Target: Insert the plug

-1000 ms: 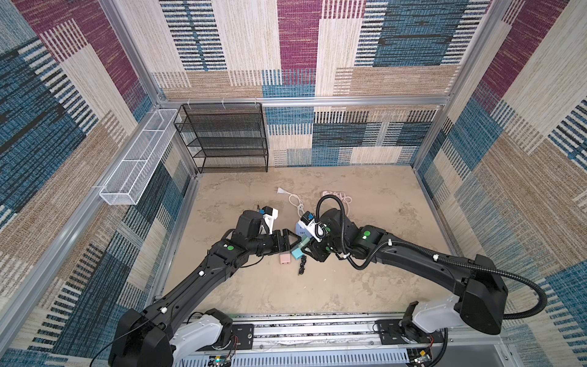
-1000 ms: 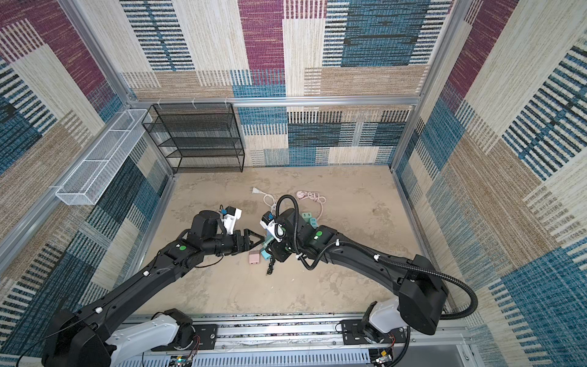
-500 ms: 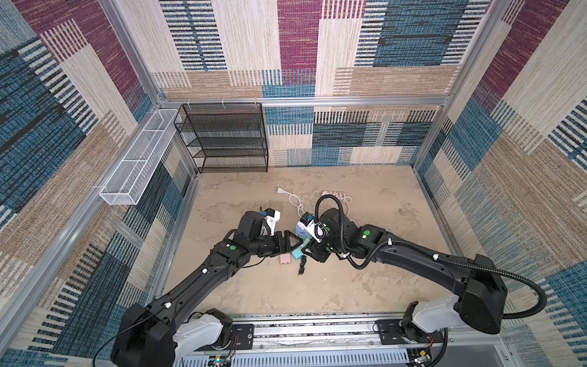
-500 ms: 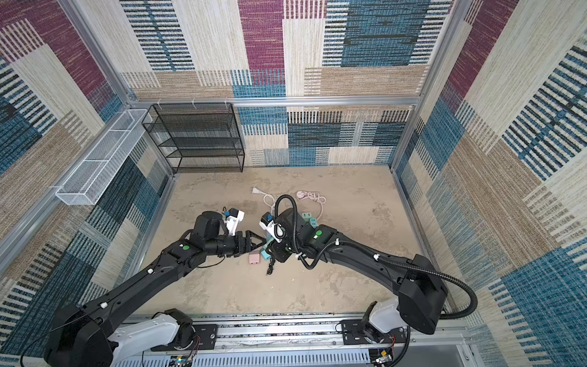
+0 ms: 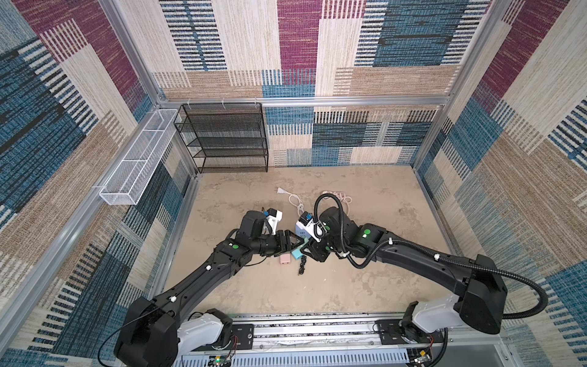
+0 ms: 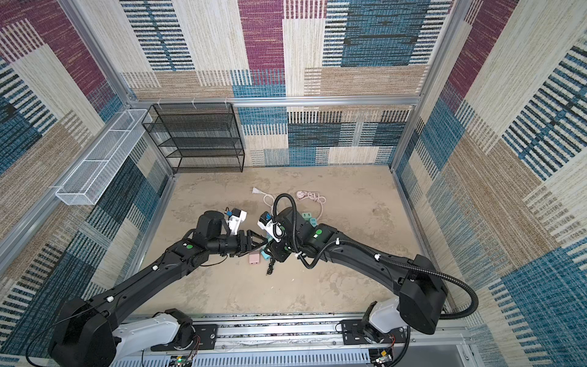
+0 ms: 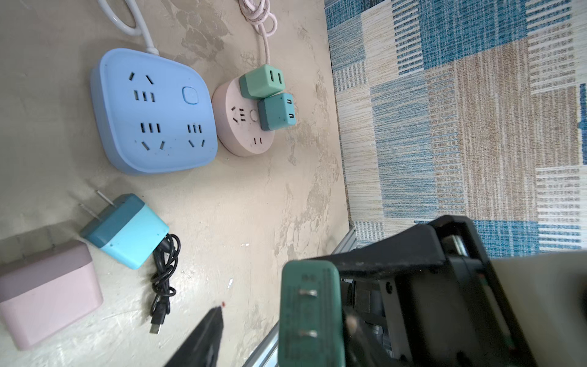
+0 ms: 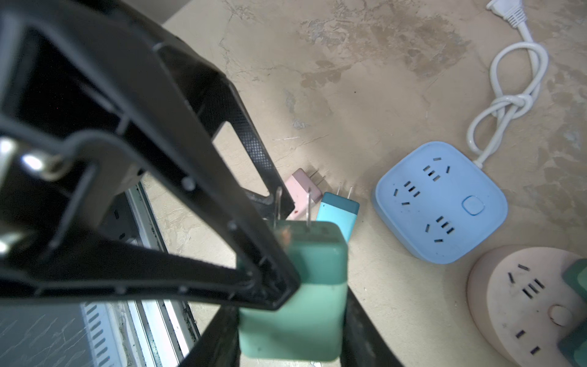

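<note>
Right wrist view: the green plug (image 8: 292, 286) is held above the table (image 8: 381, 79), close to the blue adapter (image 8: 338, 213) and pink adapter (image 8: 301, 193); the blue power strip (image 8: 440, 203) lies beyond. The left gripper (image 5: 301, 244) stands spread astride its dark, two-pronged end, one finger partly covering it. The right gripper (image 8: 290, 341) pinches its pale body.
</note>
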Controlling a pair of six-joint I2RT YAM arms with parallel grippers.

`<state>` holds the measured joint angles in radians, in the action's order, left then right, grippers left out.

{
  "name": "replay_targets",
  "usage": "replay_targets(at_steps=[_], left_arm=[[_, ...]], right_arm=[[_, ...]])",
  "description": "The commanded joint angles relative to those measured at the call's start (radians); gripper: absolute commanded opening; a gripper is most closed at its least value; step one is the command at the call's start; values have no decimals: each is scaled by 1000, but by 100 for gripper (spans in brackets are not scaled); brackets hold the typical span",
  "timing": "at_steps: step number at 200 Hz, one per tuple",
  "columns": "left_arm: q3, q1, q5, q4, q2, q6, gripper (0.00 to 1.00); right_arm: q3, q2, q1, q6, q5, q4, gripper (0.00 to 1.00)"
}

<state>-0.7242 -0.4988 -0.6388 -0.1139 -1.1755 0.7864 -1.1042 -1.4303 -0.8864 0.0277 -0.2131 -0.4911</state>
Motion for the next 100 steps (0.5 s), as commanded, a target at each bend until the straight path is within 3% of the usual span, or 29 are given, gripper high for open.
replay_targets(at_steps=[1, 21, 33, 82, 100], left_arm=[[7, 0, -17, 36, -4, 14, 61], [9, 0, -23, 42, -9, 16, 59], [8, 0, -24, 46, -10, 19, 49], [19, 0, -27, 49, -8, 20, 42], [26, 0, -24, 55, -5, 26, 33]], right_arm=[[-13, 1, -3, -15, -31, 3, 0], [-23, -14, -6, -16, -34, -9, 0], [-28, -21, -8, -15, -28, -8, 0], [-69, -66, -8, -3, 37, -13, 0], [-82, -76, -8, 9, 55, -3, 0]])
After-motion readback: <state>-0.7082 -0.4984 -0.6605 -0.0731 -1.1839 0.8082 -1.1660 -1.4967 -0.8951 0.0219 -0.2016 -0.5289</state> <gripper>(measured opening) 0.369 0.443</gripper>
